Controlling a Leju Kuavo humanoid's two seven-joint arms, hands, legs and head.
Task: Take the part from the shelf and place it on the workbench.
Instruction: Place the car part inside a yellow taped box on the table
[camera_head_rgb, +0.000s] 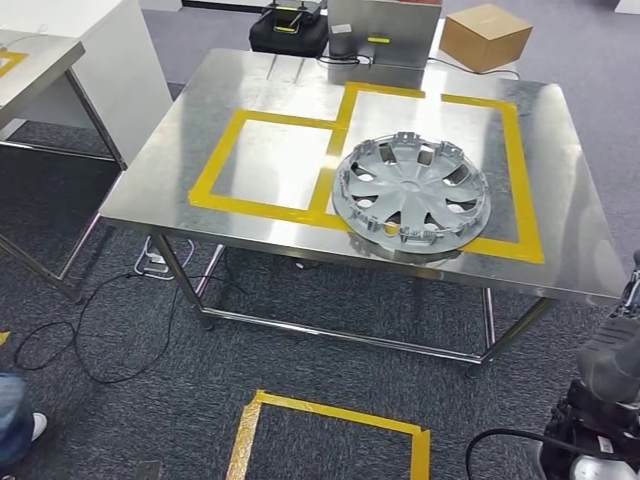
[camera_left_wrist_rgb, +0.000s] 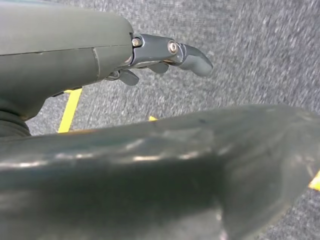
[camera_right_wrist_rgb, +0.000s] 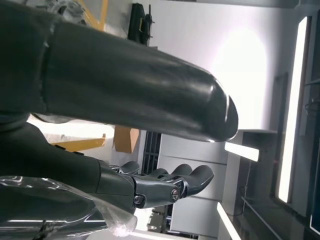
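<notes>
Now the silver wheel cover (camera_head_rgb: 412, 196) lies flat on the shiny metal table (camera_head_rgb: 189, 130), partly inside the yellow tape square (camera_head_rgb: 521, 170). Both hands hold nothing: the left hand (camera_left_wrist_rgb: 166, 55) and right hand (camera_right_wrist_rgb: 166, 185) have straight, loose fingers.

In the head view the right hand (camera_head_rgb: 615, 365) is cut off at the frame's four o'clock edge, a person's shoe (camera_head_rgb: 36, 428) at eight o'clock, and the black case (camera_head_rgb: 287, 28) at twelve o'clock, while the left wrist view's carpet (camera_left_wrist_rgb: 245, 55) is motion-blurred.
</notes>
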